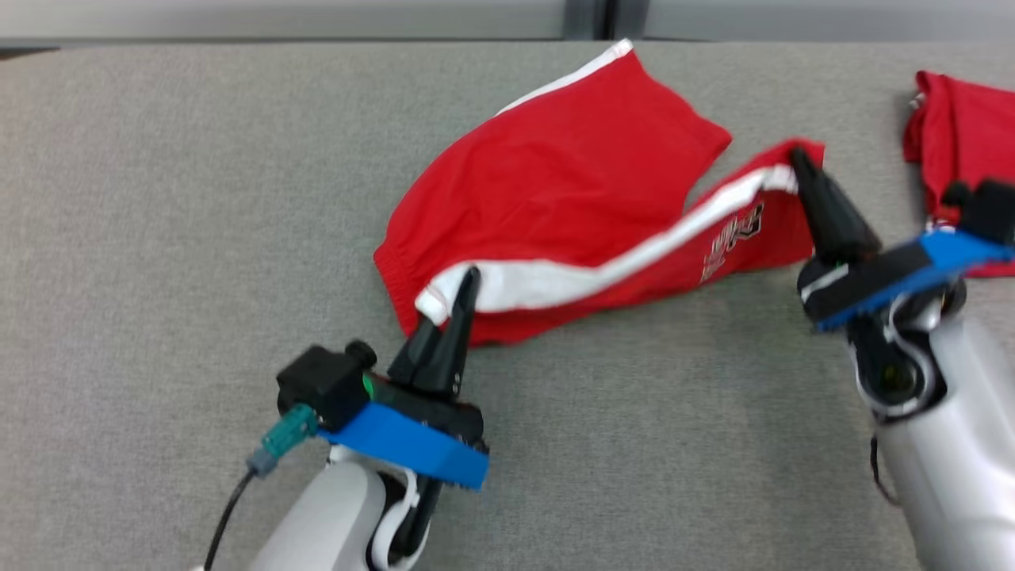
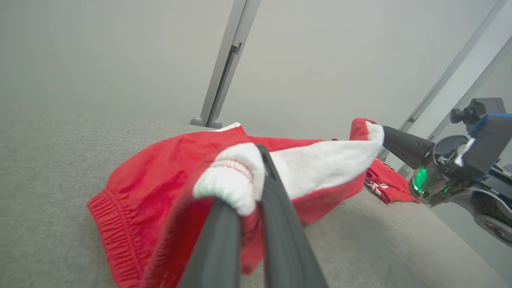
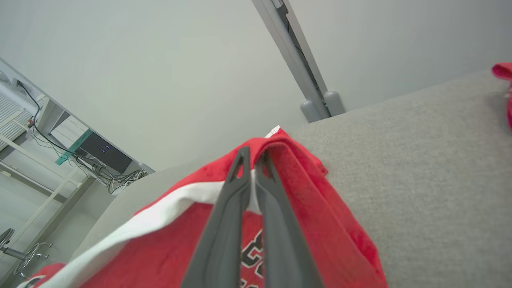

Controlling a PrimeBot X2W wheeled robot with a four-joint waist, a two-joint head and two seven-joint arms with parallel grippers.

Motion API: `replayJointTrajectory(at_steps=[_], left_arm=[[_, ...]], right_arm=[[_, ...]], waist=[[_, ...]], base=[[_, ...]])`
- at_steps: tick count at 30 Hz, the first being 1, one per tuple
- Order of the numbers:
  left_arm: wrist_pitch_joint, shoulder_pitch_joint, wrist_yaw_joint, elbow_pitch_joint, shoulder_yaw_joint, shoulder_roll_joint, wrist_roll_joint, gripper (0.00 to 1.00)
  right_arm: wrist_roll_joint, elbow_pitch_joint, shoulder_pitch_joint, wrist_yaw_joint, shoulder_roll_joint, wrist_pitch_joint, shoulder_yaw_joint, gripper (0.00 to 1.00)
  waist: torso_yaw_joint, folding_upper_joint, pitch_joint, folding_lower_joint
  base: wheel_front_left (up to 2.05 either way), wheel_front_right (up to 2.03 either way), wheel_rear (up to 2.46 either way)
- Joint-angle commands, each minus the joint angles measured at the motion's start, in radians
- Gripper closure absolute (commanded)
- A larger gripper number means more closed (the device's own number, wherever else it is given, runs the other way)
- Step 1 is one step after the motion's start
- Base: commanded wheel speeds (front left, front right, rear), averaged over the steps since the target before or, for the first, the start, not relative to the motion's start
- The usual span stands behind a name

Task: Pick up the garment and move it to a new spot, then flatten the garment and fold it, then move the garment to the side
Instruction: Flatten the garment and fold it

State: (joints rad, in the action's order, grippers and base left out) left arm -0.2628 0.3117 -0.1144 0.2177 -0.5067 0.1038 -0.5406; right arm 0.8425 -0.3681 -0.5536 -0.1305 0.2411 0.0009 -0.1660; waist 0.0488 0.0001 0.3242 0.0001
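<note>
The garment (image 1: 571, 198) is a pair of red shorts with a white side stripe and a printed logo, lying partly lifted on the grey table. My left gripper (image 1: 472, 277) is shut on its waistband end, where the white stripe meets the elastic (image 2: 236, 180). My right gripper (image 1: 797, 159) is shut on the leg-hem end of the same stripe (image 3: 250, 160). The striped edge hangs stretched between the two grippers, while the far leg lies flat behind it. In the left wrist view the right gripper (image 2: 386, 134) shows at the right, pinching the white edge.
A second red garment (image 1: 963, 143) lies at the table's right edge, behind my right wrist. The grey cloth-covered table (image 1: 158, 238) spreads wide to the left and front. A wall with a grey vertical post (image 2: 224, 68) stands beyond the far edge.
</note>
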Motion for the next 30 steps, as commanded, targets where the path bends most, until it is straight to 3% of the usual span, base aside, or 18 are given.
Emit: replayJointTrajectory(at_steps=[1,7,14,21,22,23,24,30], left_arm=[[-0.002,0.034,-0.006,0.004,0.011,-0.005,0.004,1.00],[-0.002,0.138,-0.013,0.045,0.053,-0.035,-0.002,1.00],[-0.002,0.249,-0.018,0.098,0.076,-0.051,-0.013,1.00],[-0.002,0.318,-0.019,0.130,0.081,-0.054,-0.031,1.00],[-0.002,0.322,-0.019,0.135,0.079,-0.054,-0.033,1.00],[-0.002,0.327,-0.019,0.139,0.076,-0.054,-0.034,0.53],[-0.002,0.330,-0.019,0.141,0.075,-0.054,-0.034,0.00],[-0.002,0.281,-0.019,0.139,0.091,-0.053,-0.019,0.00]], right_arm=[[-0.016,-0.028,-0.051,-0.001,0.007,0.015,0.001,1.00],[-0.069,-0.210,-0.305,-0.001,0.006,0.075,0.002,1.00],[-0.130,-0.425,-0.542,0.000,-0.018,0.055,-0.015,1.00],[-0.167,-0.600,-0.683,0.000,-0.038,0.010,-0.055,1.00],[-0.172,-0.620,-0.693,0.000,-0.042,0.005,-0.062,0.66],[-0.173,-0.637,-0.700,-0.001,-0.047,0.002,-0.072,0.00],[-0.178,-0.650,-0.703,-0.001,-0.049,-0.007,-0.083,0.00],[-0.168,-0.678,-0.662,0.000,-0.023,-0.040,-0.153,0.00]], waist=[[0.034,-0.0001,0.038,-0.0001],[0.087,-0.0001,0.111,-0.0001],[0.119,-0.0001,0.189,-0.0001],[0.133,-0.0001,0.238,-0.0001],[0.134,-0.0001,0.239,-0.0001],[0.134,-0.0001,0.239,-0.0001],[0.134,-0.0001,0.237,-0.0001],[0.130,-0.0001,0.198,-0.0001]], base=[[0.00,0.00,0.00],[0.00,0.00,0.00],[0.00,0.00,0.00],[0.00,0.00,0.00],[0.00,0.00,0.00],[0.00,0.00,0.00],[0.00,0.00,0.00],[0.00,0.00,0.00]])
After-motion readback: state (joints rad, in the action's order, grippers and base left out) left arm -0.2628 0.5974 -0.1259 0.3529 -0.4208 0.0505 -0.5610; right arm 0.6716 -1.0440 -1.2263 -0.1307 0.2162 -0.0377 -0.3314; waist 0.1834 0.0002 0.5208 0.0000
